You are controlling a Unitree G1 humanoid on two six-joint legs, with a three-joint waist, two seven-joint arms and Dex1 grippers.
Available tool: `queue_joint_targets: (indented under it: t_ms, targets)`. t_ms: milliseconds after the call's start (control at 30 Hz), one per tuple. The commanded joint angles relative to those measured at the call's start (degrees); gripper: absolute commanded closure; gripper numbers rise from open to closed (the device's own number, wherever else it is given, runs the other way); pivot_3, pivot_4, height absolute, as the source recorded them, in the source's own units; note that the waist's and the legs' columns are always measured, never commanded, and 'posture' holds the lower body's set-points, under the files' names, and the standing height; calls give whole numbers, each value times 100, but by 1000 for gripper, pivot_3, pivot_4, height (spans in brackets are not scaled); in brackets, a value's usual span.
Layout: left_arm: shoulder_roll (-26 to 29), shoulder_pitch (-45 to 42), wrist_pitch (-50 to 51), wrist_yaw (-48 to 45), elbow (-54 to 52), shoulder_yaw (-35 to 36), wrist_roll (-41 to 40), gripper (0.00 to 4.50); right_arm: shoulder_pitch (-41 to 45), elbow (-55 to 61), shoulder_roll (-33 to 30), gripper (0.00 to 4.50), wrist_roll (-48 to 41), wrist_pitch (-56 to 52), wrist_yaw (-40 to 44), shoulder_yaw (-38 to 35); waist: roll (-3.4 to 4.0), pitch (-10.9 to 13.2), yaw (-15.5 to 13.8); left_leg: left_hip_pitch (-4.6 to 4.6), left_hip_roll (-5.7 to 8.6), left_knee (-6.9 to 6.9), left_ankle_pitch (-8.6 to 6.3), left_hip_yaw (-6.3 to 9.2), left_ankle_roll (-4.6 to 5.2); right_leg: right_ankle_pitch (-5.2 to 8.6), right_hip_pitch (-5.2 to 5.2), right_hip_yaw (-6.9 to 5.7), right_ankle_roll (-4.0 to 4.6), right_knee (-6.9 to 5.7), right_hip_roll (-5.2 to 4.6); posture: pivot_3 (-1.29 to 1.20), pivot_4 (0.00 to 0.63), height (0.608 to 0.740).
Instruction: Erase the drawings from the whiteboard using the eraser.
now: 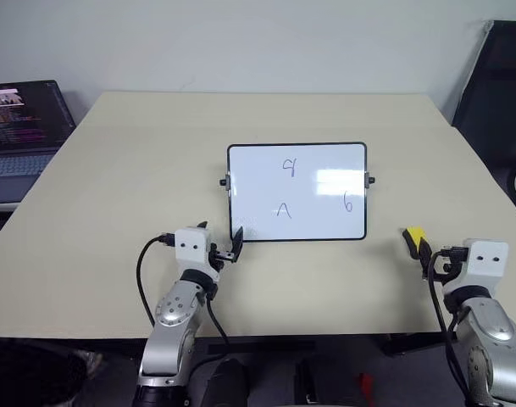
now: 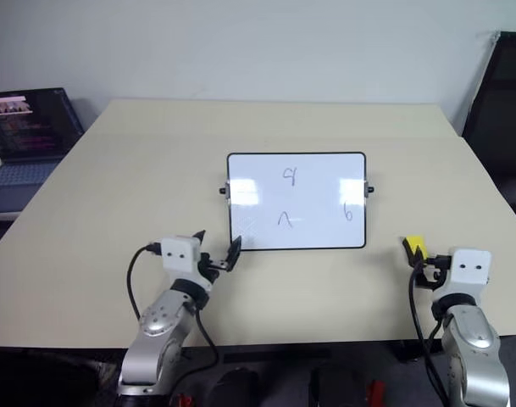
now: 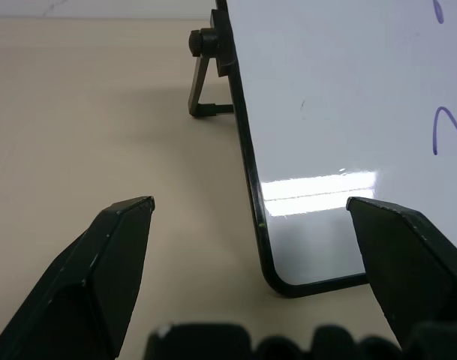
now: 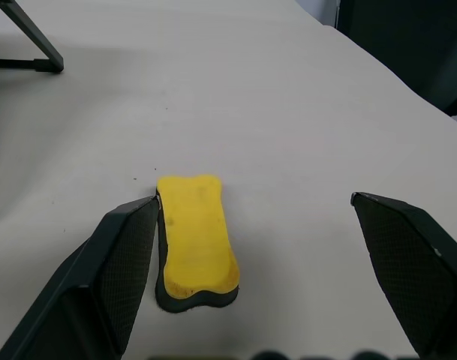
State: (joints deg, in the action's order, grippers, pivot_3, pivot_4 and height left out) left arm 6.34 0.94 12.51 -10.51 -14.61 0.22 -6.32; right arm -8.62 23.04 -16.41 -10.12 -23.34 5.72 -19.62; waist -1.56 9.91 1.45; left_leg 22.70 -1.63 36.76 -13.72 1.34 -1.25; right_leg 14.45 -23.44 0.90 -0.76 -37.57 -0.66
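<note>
Nothing looks erased yet: the drawings, a "9", an "A" and a "6", all stand on the board; grasping and every wipe are left. The left claw gapes wide and empty, its jaws astride the board's near-left corner; the right claw is wide too, holding nothing; the eraser lies on the table between its fingers, against the left one.

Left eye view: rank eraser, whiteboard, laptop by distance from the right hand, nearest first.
1. Eraser: on the table right at the open right hand, by its inner finger.
2. Whiteboard: mid-table, off to the hand's left.
3. Laptop: beyond the table's far left edge.
</note>
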Motion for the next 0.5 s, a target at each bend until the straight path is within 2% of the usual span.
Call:
queue_joint_targets:
  t_ms: [33, 267, 500]
  targets:
    - [-84, 87, -19, 102, -423, -49, -14, 0, -137, 264, -112, 30, -27, -65, 103, -109, 0, 0, 0, 0, -1, 0, 0, 0, 0, 0, 0, 0, 0, 0, 0, 0, 150, 740]
    - [-93, 69, -23, 63, -305, -195, 22, 0, -168, 433, -168, 30, -24, -175, 99, -169, 0, 2, 2, 1, 0, 0, 0, 1, 0, 1, -2, -2, 1, 2, 0, 0, 150, 740]
    - [-76, -373, -240, 81, 143, -201, 75, 0, -99, 347, -109, 30, -48, -114, 53, -270, 0, 2, -1, 4, 2, 0, 0, 0, 0, 0, -2, -3, 0, 6, 1, 0, 150, 740]
